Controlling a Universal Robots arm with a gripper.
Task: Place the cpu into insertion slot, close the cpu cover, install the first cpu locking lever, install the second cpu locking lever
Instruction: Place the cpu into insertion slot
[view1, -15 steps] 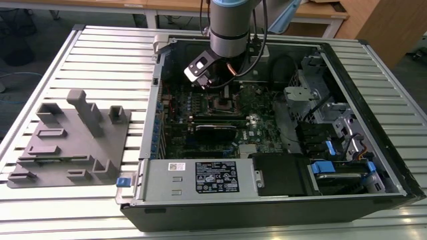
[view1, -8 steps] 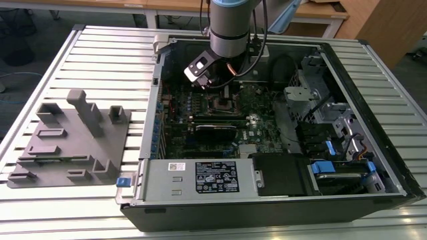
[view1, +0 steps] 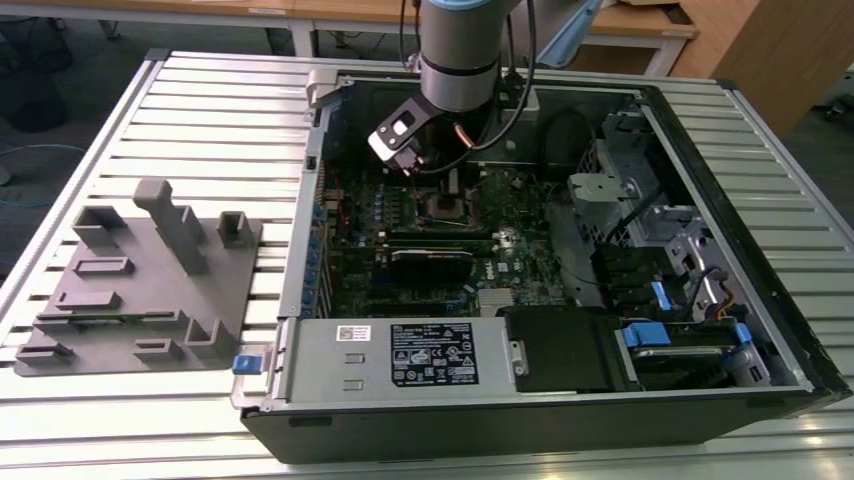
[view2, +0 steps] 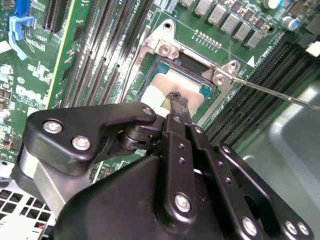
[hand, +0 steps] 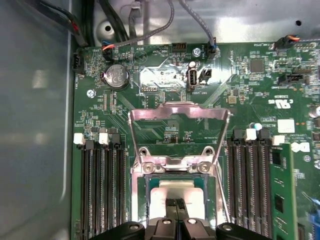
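Where the exterior view takes in the whole slotted tabletop (view1: 200, 110), an open computer case (view1: 534, 425) lies on it. A grey moulded fixture (view1: 147, 290) sits beside the case toward the exterior view's left, and a labelled power-supply box (view1: 334, 355) sits along the case's edge nearest that camera. The arm (view1: 461, 50) hangs from above into the case and ends over the motherboard (view1: 400, 280), right at the insertion slot (view1: 441, 207). That view gives the layout but not what sits inside the slot; the 2 wrist views do.

In the first wrist view the cpu cover (hand: 177, 109) stands swung open, its window framing bare board beyond the slot's hinge. Banks of long black memory slots (hand: 102, 185) run on either side (a coin cell (hand: 116, 76) sits further off on the board). The cpu (hand: 172, 192) lies flat inside the slot's silvery rim, uncovered.

The second wrist view adds 1 locking lever (view2: 270, 92), a thin rod sticking out from the slot's corner, unlatched. The gripper (view2: 177, 97) has its fingers (view2: 181, 135) pressed together, with the tips at the cpu's pale top. Whether they touch it I cannot tell.
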